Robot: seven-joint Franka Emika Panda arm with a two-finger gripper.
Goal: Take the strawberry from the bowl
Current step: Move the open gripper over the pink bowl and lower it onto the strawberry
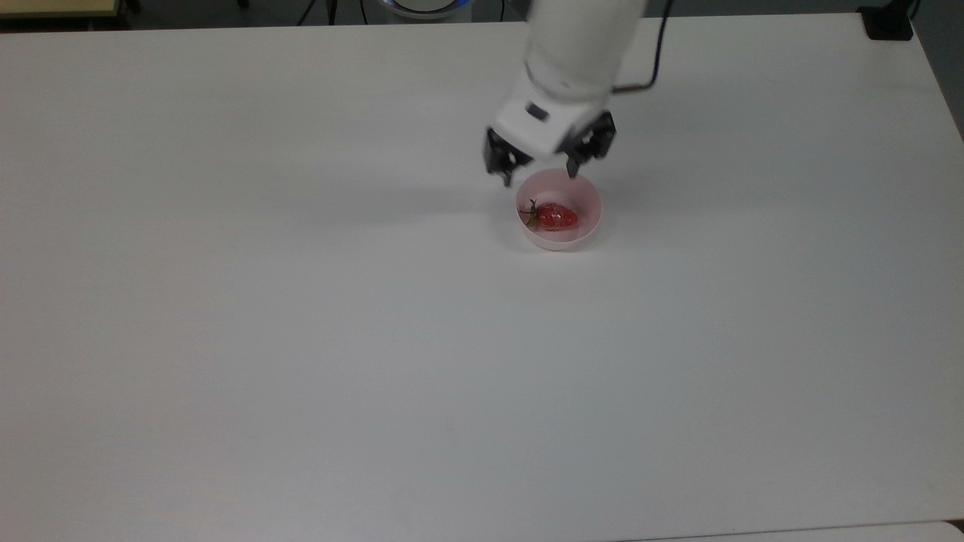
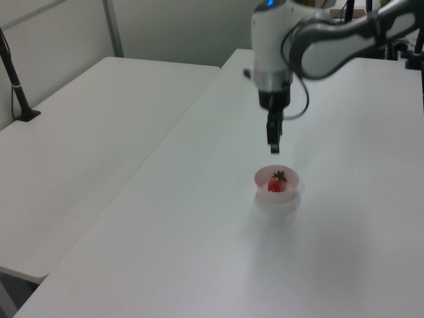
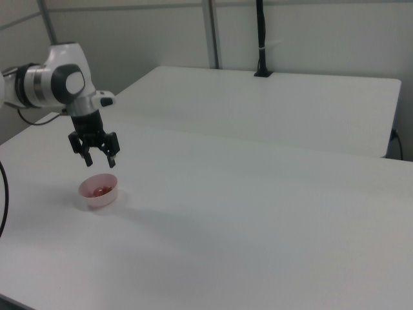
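Gripper (image 1: 541,179) above the table (image 1: 301,339), fingers spread about as wide as the bowl (image 1: 584,229), holding nothing. In the top view, fingertips at the bowl's upper rim, one just off its left edge, the other over the rim. In the right view, gripper (image 3: 100,162) clearly higher than the bowl (image 3: 99,197), a gap between tips and rim. In the left view, gripper (image 2: 273,147) hanging straight down, just above the bowl (image 2: 276,195).

Strawberry (image 1: 555,217) lying on its side on the bowl's floor, leafy end toward the top view's left, near the left wall; red shows in the left view (image 2: 275,185) and faintly in the right view (image 3: 99,190).

Bowl upright, well apart from every table edge. Broad bare white surface all round it, most toward the top view's bottom and left. Second table (image 2: 86,132) butted alongside in the left view, a seam between the two. Black post (image 2: 14,83) partway along its outer edge, far from the bowl.
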